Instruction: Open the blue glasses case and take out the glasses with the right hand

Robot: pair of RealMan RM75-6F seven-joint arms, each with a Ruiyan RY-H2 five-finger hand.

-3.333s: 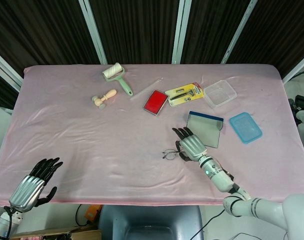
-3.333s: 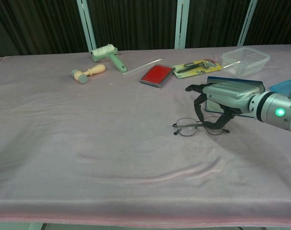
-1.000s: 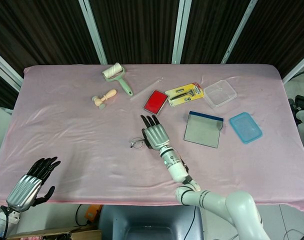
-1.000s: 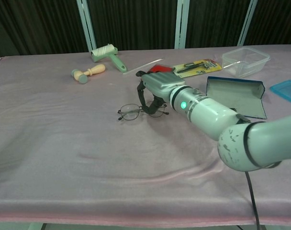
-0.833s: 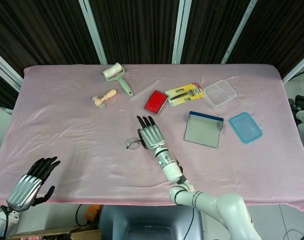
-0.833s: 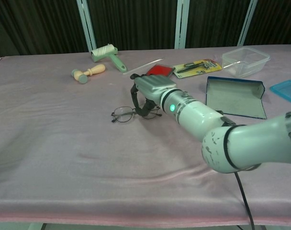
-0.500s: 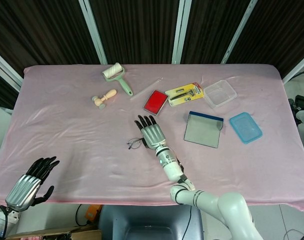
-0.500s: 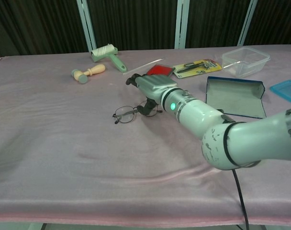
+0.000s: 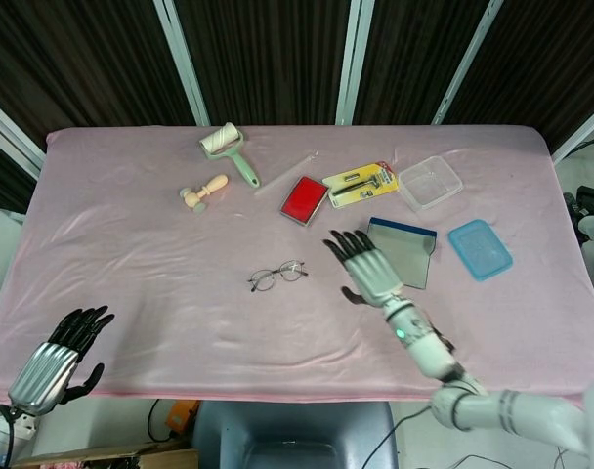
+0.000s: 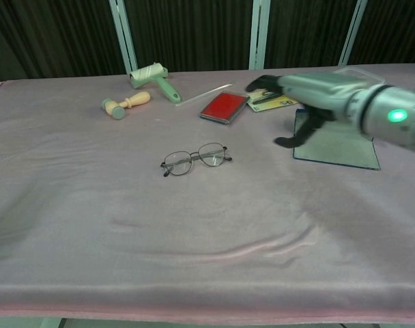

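Glasses (image 9: 277,276) lie folded on the pink worktop (image 9: 131,244), well apart from the open blue glasses case (image 9: 399,252). Right hand (image 9: 368,271) hovers beside the case, fingers spread, empty. Thin metal frame looks light and fragile; best pinched at the bridge or temple.

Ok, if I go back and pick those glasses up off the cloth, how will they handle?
The glasses have a thin wire frame, so they are probably light and easy to bend; grip gently. They lie flat on the soft pink cloth, so fingers will likely have to dig under the rim. The lenses look smooth, probably slippery. The right hand is open and clear of them.
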